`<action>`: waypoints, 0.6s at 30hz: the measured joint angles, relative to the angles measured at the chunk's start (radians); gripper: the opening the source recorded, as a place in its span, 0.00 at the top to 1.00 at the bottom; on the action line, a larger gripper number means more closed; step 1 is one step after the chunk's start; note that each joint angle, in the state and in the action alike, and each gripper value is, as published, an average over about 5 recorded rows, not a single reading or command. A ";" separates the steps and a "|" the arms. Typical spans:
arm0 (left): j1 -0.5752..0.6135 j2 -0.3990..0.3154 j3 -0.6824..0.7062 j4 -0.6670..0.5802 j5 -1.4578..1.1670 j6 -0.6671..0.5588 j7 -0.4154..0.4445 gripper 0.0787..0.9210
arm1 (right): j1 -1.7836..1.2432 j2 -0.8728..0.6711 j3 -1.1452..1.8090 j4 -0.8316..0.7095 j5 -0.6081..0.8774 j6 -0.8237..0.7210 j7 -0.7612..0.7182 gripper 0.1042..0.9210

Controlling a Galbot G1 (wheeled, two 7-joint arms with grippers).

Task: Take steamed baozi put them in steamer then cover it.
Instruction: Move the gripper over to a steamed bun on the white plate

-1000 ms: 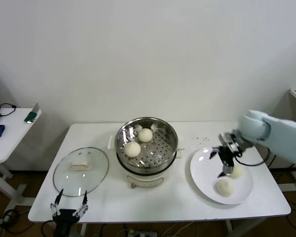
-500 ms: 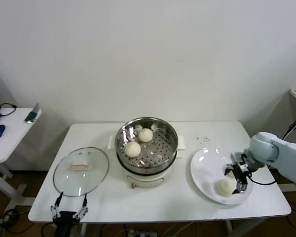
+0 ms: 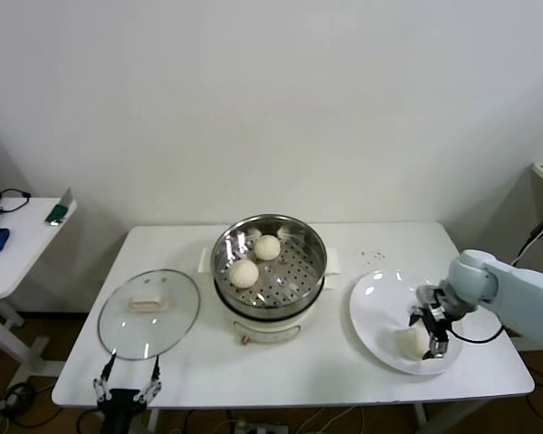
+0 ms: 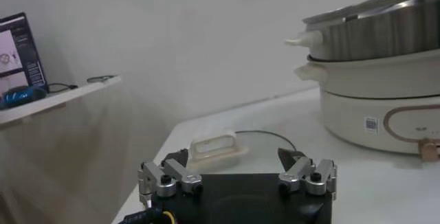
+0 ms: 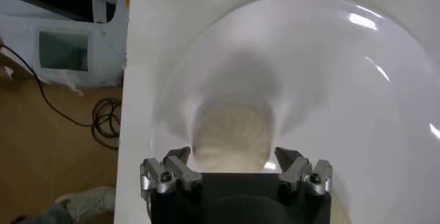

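**Right pincer spread around a bun on the plate**

We are looking down at a white counter with the steamer sitting near its middle. Two steamed baozi are lying on its perforated steel floor: one toward the back, the other toward the front and our left. The steel basket is resting on a white pot base with small side handles.

The glass cover is lying flat on the counter to the left of the steamer, apart from it, with its cream handle facing up. The steamer is standing uncovered.

On the right, a flat white plate is carrying two more baozi. We are reaching our right arm over it, and the right pincer is hanging low above the plate with its fingers spread, one on each side of a bun. In the right wrist view the baozi is sitting just ahead of the open fingertips; whether they are touching it, we cannot tell.

The left pincer is waiting at the counter's front edge just below the cover, fingers spread and holding nothing.

A small side table is standing off to the left.
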 measured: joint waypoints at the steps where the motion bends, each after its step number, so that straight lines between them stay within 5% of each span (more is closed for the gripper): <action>1: 0.000 0.000 0.000 0.001 0.000 0.000 0.000 0.12 | 0.000 0.004 -0.001 -0.002 0.000 0.000 -0.001 0.13; 18: 0.000 -0.002 -0.001 0.012 -0.006 -0.007 -0.003 0.12 | 0.034 0.027 -0.045 -0.020 0.004 0.018 -0.017 0.27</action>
